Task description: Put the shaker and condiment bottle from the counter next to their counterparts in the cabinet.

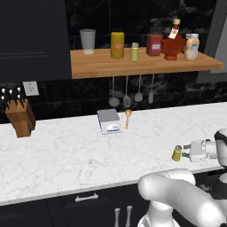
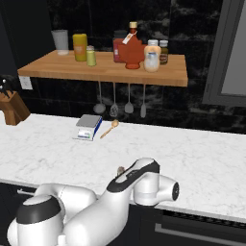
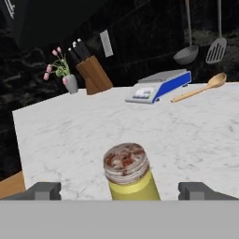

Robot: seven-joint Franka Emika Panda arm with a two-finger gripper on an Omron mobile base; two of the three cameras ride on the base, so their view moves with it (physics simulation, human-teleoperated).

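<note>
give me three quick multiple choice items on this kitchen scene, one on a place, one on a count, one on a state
1. Where does the shaker stand?
A. on the shelf
B. on the counter, between the open fingers
C. on the scale

2. How many utensils hang under the cabinet?
A. two
B. four
C. six

3. What state is the tool in?
A. open, touching nothing
B. shut on the shaker
C. shut on the spoon

Answers:
1 B, the hand view shows it on white marble between the fingers.
2 B, four hang in both base views.
3 A, gaps show on both sides of the shaker.
</note>
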